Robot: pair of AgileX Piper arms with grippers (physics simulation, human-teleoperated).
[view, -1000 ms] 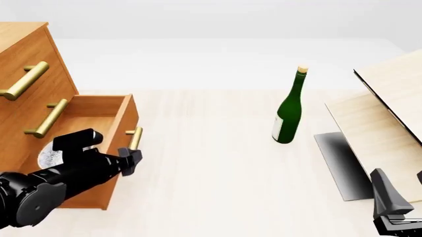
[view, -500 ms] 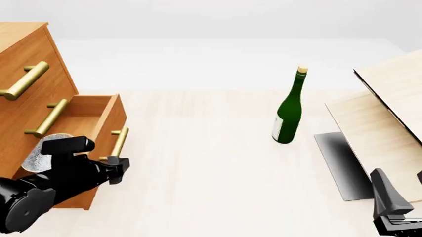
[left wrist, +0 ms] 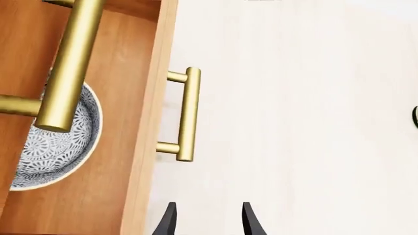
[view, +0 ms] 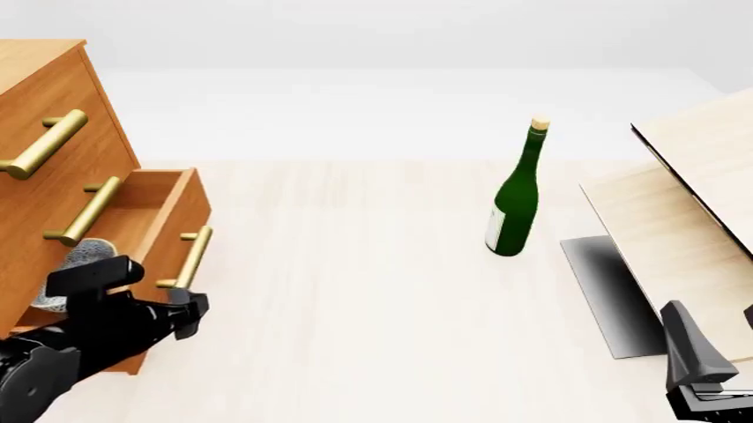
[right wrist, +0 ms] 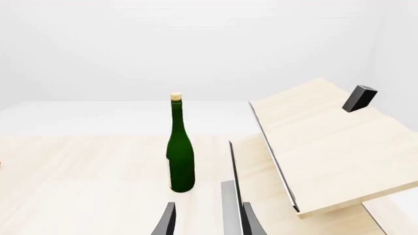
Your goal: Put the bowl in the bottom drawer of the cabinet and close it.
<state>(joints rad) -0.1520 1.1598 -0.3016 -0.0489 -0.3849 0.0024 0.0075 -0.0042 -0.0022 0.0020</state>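
Observation:
The orange-brown cabinet (view: 48, 97) stands at the table's left edge. Its bottom drawer (view: 175, 231) sticks out partway, and the speckled bowl (view: 80, 257) sits inside it, partly hidden by my left arm. In the left wrist view the bowl (left wrist: 62, 147) lies in the drawer under the longer middle handle (left wrist: 68, 63). The drawer's short brass handle (left wrist: 187, 115) is just ahead of my fingers. My left gripper (view: 189, 315) (left wrist: 207, 220) is open and holds nothing, close to the drawer's front. My right gripper (view: 711, 339) (right wrist: 206, 220) rests open at the near right.
A green wine bottle (view: 514, 207) (right wrist: 181, 152) stands upright right of centre. Pale tilted wooden boards (view: 694, 203) (right wrist: 326, 142) fill the right side, over a dark grey slab (view: 606, 291). A small black block (right wrist: 359, 98) sits on the upper board.
The bottom drawer has slid back toward the cabinet with the bowl inside. My left gripper moved left along with the drawer's front. The right arm stayed still.

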